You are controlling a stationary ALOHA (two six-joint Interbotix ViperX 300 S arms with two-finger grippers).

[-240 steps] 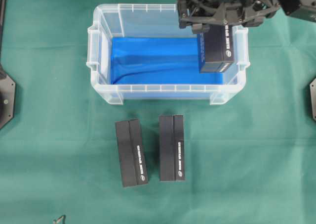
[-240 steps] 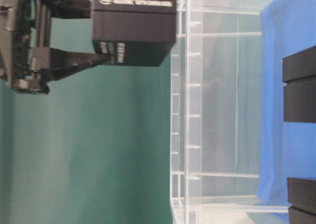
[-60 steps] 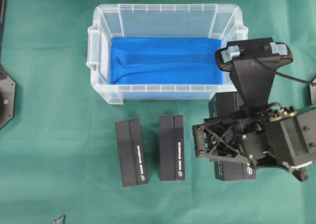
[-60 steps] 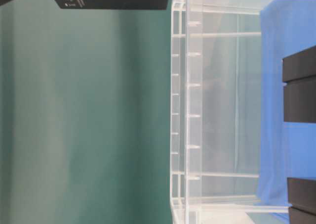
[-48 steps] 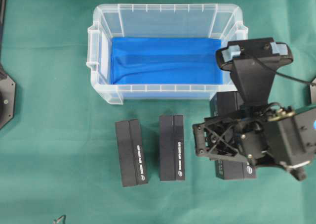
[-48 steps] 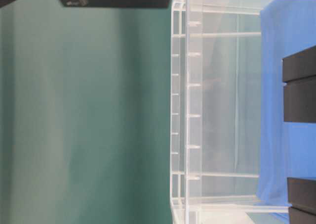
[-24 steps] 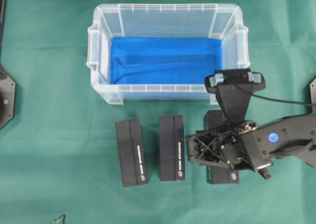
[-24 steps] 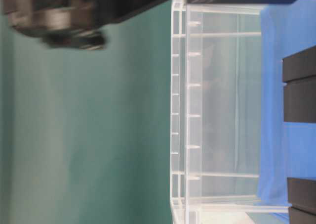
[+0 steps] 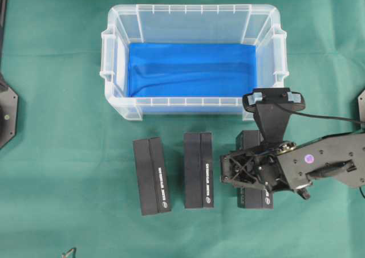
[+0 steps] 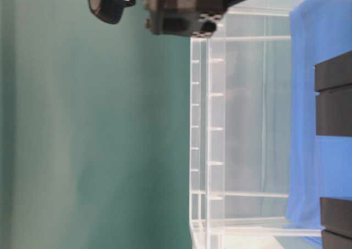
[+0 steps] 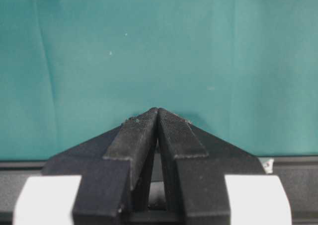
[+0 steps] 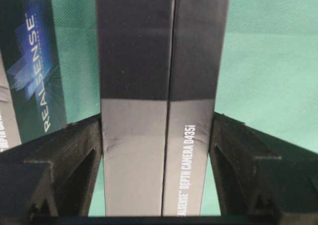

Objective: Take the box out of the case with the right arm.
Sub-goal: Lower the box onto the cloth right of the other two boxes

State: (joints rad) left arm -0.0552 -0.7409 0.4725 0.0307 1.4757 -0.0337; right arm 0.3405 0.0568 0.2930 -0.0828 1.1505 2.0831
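Observation:
The clear case [image 9: 194, 12] with blue lining stands at the back of the green cloth, with nothing inside it. The black box [image 9: 250, 139] lies lengthwise in front of the case's right corner, low at the cloth and in line with two others. My right gripper [image 9: 251, 175] reaches down over it. In the right wrist view its black fingers [image 12: 74, 145] press on both long sides of the box [image 12: 159, 76], so the right gripper [image 12: 158, 123] is shut on it. My left gripper [image 11: 158, 111] is shut, tips together, empty, over bare cloth.
Two more black boxes [image 9: 151, 175] [image 9: 198, 170] lie side by side left of the held one; the nearer shows at the left of the right wrist view as a blue-printed side [image 12: 35, 61]. The left arm's base [image 9: 7, 114] sits at the left edge.
The right arm has come down with the box, from above the right side of the case to table level beside the other boxes. Left arm unchanged.

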